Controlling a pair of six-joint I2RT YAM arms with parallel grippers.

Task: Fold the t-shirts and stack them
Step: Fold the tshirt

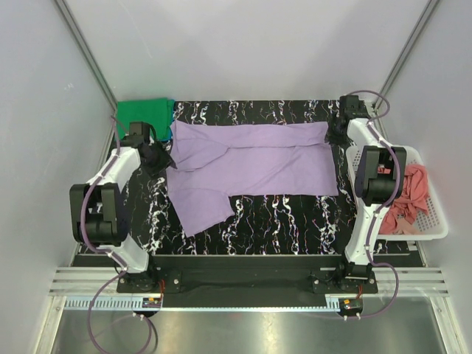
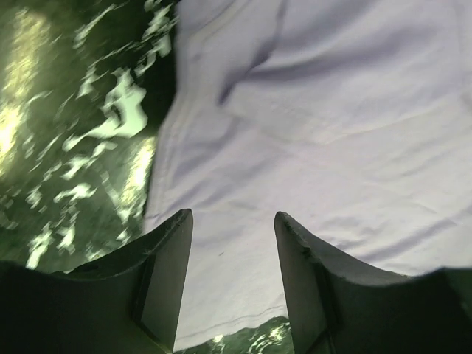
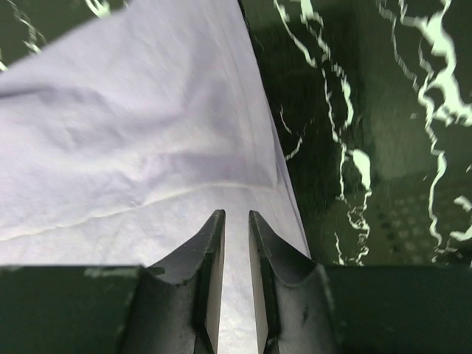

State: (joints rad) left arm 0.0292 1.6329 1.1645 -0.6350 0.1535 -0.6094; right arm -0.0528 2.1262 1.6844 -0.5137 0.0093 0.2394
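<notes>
A light purple t-shirt (image 1: 258,158) lies spread across the black marbled table (image 1: 295,214), one part folded down at the front left. My left gripper (image 1: 164,158) hovers at its left edge. In the left wrist view that gripper (image 2: 234,217) is open, and flat purple cloth (image 2: 324,110) shows under the wide gap. My right gripper (image 1: 335,135) is at the shirt's far right corner. In the right wrist view this gripper (image 3: 236,214) stands open by a narrow slit over the cloth (image 3: 133,133), with nothing pinched. A folded bright green t-shirt (image 1: 144,114) lies at the far left. A salmon pink t-shirt (image 1: 409,195) is crumpled in the basket.
A white lattice basket (image 1: 435,214) stands on the table's right side, beside the right arm. White walls close in on the left, right and back. A sliver of blue cloth (image 1: 172,116) shows at the green shirt's right edge.
</notes>
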